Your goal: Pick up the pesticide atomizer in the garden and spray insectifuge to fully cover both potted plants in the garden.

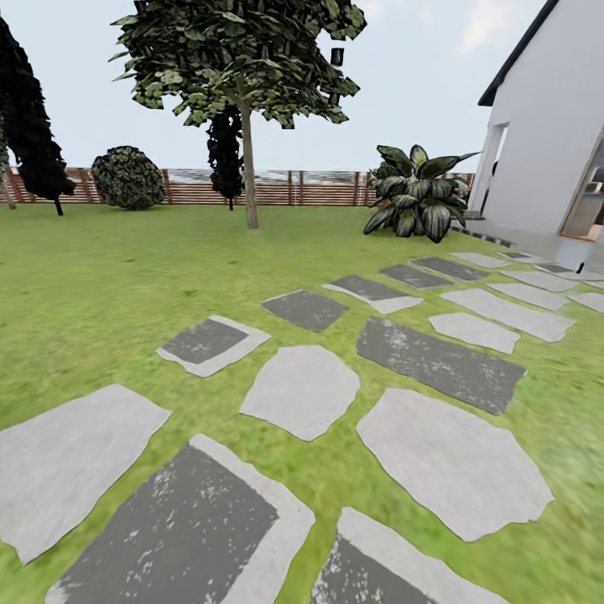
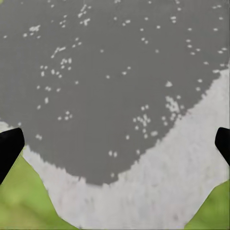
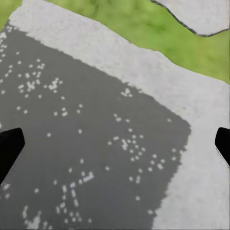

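While both grippers, left (image 2: pixel 115 143) and right (image 3: pixel 115 143), hang spread and empty over paving stones (image 1: pixel 453 457), nothing is sprayed. Finding the atomizer and both plants remains.

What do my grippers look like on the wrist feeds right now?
Left gripper: two plain black fingertips with blunt, angled ends at the frame's edges. Right gripper: the same black tips. No cables or markings are visible.

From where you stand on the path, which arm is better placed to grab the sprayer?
Neither, as far as I can tell. The left gripper and right gripper both hang open over paving stones, holding nothing. No sprayer is nearby, just lawn, a tree and a fence.
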You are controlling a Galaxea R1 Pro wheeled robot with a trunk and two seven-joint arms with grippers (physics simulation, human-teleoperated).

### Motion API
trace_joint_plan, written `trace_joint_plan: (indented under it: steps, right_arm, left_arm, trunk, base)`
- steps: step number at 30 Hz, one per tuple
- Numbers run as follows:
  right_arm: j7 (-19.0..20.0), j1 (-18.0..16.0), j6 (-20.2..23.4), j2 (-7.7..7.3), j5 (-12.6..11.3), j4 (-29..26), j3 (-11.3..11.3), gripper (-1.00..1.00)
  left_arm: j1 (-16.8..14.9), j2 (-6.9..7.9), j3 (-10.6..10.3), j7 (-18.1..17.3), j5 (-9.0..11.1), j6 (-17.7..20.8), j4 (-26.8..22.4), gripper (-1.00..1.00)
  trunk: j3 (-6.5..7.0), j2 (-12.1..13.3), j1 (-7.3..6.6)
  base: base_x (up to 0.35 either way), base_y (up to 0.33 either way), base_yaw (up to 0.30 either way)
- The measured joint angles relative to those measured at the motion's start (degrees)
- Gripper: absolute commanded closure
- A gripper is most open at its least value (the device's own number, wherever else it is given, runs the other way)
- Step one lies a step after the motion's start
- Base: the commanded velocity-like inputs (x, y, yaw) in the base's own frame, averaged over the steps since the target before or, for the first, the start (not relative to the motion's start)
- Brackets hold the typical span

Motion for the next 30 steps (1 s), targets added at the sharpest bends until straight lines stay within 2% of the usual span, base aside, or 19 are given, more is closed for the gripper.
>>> trace_joint_plan:
  steps: [13, 30]
  right_arm:
    - [0.0, 0.0, 0.0, 0.0, 0.0, 0.0, 0.0, -1.0]
    - [0.1, 0.0, 0.0, 0.0, -0.1, 0.0, 0.0, -1.0]
  left_arm:
    - [0.0, -0.03, 0.0, 0.0, 0.0, 0.0, 0.0, -1.0]
    - [0.0, -0.07, 0.0, 0.0, 0.0, 0.0, 0.0, -1.0]
  trunk:
    - [0.0, 0.0, 0.0]
    - [0.0, 0.0, 0.0]
  base:
    - [0.339, 0.0, -0.017]
    - [0.339, 0.0, -0.28]
